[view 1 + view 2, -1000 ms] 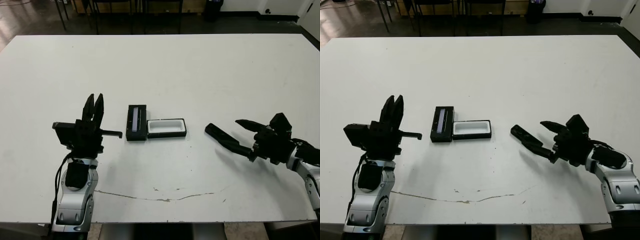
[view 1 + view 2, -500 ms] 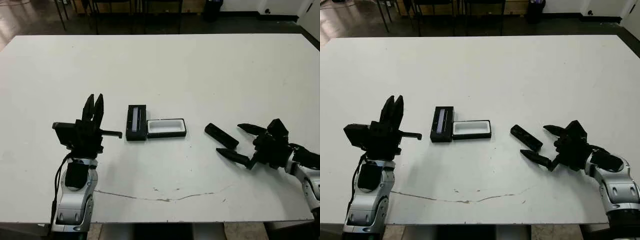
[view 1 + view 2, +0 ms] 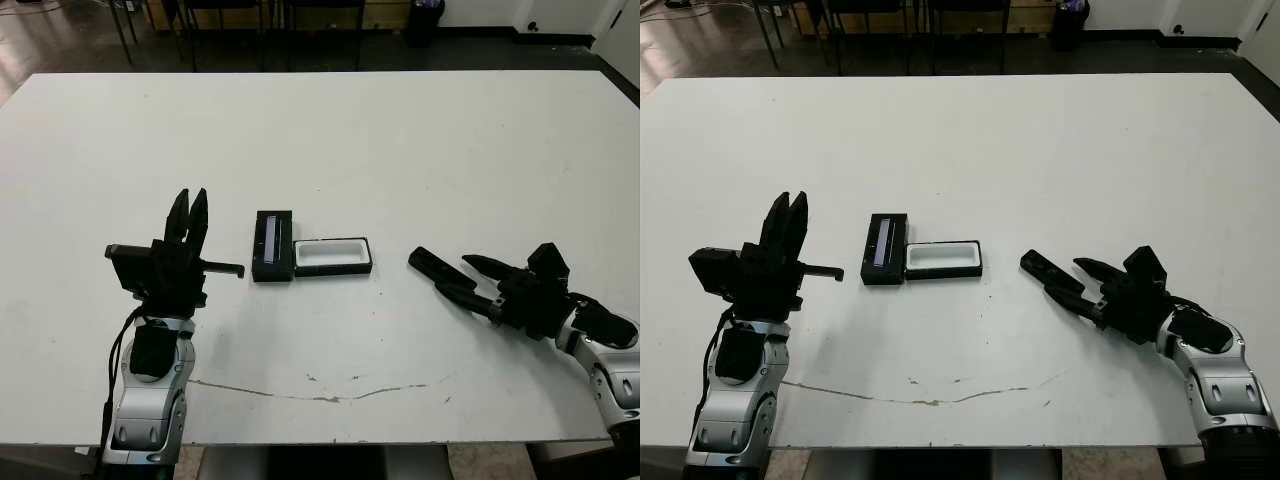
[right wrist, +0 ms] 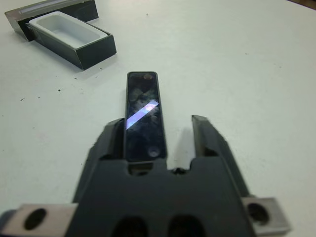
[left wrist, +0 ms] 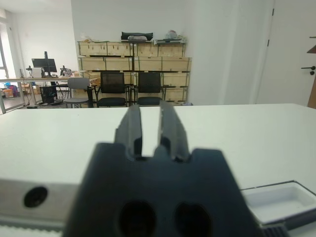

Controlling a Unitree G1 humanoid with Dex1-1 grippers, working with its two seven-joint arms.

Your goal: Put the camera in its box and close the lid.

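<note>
Right wrist view: camera (image 4: 143,112) lies flat on the white table (image 3: 420,150), glossy face up, its near end between the fingers of the right gripper (image 4: 157,138). One finger (image 4: 111,139) lies against the camera's long side; the other finger (image 4: 207,138) stands clear of it with bare table between. Fingers spread wide, not clamped on anything.

Head views: camera (image 3: 436,268) sits right of table centre, well apart from the box (image 3: 333,256). Box tray is open, white lining up, nothing inside. Lid (image 3: 272,244) lies flat on the table to the left of the tray, touching it, pale stripe facing up.

Left gripper (image 3: 188,212) is raised at the left, near side, fingers pointing to the far side, with only a narrow gap between them, holding nothing. It is apart from the lid.

Surface: white tabletop, matte, with a thin dark crack-like line (image 3: 320,392) running along the near part, plus small dark specks near it.

Room: left wrist view shows black chairs (image 5: 112,88) beyond the far edge, wooden crates on shelves (image 5: 133,49) against a white wall, and a door (image 5: 296,54) at the right.
</note>
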